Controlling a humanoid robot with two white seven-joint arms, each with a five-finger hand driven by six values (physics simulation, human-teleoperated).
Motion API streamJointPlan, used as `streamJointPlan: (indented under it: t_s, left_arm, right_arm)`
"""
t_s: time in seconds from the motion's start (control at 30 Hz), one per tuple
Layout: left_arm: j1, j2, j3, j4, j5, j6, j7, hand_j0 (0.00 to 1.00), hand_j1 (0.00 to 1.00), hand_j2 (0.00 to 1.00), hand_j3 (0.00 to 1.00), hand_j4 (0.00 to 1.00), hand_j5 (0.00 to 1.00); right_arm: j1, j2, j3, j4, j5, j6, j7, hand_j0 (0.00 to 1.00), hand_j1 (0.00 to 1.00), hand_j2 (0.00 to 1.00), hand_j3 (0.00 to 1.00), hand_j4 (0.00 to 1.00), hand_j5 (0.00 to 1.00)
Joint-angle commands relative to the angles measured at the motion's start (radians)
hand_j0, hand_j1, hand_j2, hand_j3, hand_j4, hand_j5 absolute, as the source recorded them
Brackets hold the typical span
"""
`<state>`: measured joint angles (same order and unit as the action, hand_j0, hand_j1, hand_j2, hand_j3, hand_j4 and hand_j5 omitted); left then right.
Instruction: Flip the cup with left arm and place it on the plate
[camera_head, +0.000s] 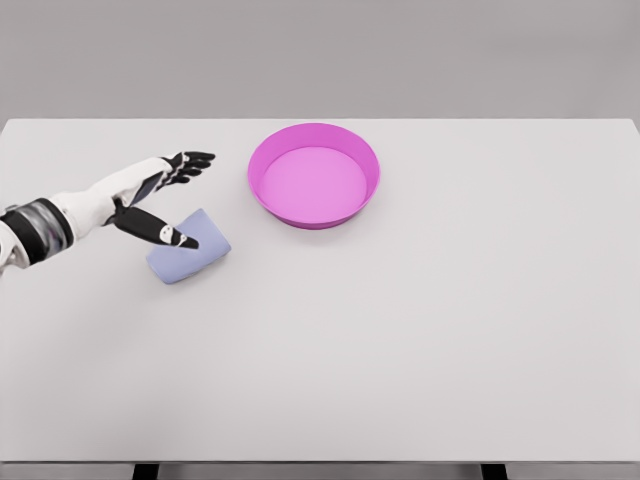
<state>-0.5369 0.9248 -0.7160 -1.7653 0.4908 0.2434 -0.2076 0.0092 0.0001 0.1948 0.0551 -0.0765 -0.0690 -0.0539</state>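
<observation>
My left hand (165, 195) hovers spread wide, empty, over the cup (188, 247), which lies on its side just nearer, long axis slanting far-right toward the plate (314, 176).

a: quick tally for you. one cup (188, 260), pale blue, on its side.

b: plates?

a: one plate (314, 175), magenta, round. you've got just the one table (400, 330) under it all.

b: hands you can see?

a: one, the left hand (160, 200). you can count one arm coming in from the left edge.

b: so loose items total?

a: two: one cup, one plate.
</observation>
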Motion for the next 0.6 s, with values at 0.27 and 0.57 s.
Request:
streamJointPlan:
  t_s: [0.27, 0.57]
  left_arm:
    - [0.054, -0.037, 0.047, 0.000, -0.133, -0.055, 0.004, 1.00, 1.00, 1.00, 1.00, 1.00, 1.00]
    - [0.091, -0.063, 0.050, 0.000, -0.169, 0.033, 0.004, 1.00, 1.00, 1.00, 1.00, 1.00, 1.00]
  right_arm:
    - [0.000, 0.000, 0.000, 0.000, 0.000, 0.000, 0.000, 1.00, 1.00, 1.00, 1.00, 1.00, 1.00]
    - [0.000, 0.000, 0.000, 0.000, 0.000, 0.000, 0.000, 1.00, 1.00, 1.00, 1.00, 1.00, 1.00]
